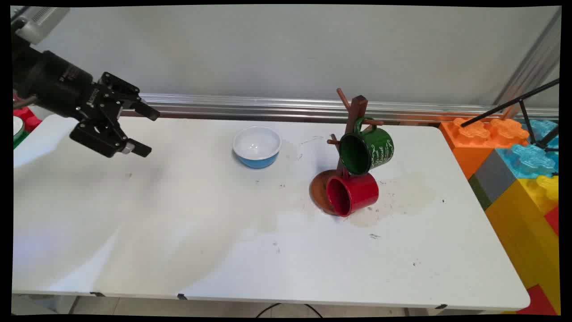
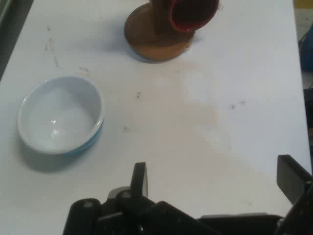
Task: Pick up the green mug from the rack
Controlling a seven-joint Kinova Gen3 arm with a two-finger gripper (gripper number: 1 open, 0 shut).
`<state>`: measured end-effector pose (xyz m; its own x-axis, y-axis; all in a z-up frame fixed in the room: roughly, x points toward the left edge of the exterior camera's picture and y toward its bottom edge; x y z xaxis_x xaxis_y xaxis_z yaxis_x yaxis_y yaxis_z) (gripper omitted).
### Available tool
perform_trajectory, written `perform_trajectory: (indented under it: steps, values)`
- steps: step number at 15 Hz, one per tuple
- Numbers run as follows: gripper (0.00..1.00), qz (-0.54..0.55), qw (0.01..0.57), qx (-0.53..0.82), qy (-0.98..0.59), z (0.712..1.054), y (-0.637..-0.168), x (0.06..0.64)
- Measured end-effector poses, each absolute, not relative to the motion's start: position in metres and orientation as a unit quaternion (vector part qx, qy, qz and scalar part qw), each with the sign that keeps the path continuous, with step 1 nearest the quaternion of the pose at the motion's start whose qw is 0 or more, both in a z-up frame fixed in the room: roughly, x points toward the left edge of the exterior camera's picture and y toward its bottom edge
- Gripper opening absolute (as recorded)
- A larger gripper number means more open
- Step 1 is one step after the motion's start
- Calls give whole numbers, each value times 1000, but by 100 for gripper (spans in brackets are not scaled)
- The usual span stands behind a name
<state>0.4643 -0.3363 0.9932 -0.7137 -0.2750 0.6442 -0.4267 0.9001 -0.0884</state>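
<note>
My gripper (image 1: 149,133) hangs above the table's left part, open, with nothing between its fingers; in the hand view the gripper (image 2: 215,178) shows both fingers spread wide. Nearest to it is a blue bowl with a white inside (image 1: 257,146), empty, to its right; the bowl (image 2: 61,115) lies left in the hand view. Further right stands a brown wooden mug tree (image 1: 355,114) on a round base (image 2: 154,36). A green mug (image 1: 366,150) hangs from a peg. A red mug (image 1: 352,193) hangs low over the base, its mouth (image 2: 193,14) facing the near left.
Large toy blocks in orange, grey, blue and yellow (image 1: 514,165) stand beside the table's right end. A black tripod leg (image 1: 509,105) crosses above them. A metal rail (image 1: 250,105) runs along the table's far edge. Red and green things (image 1: 20,123) lie at the far left.
</note>
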Motion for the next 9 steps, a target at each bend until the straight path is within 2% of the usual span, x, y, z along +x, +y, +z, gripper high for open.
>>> perform_trajectory:
  steps: [9]
  values:
    - [100, 122, 321, 240, -908, 995, -356, 429]
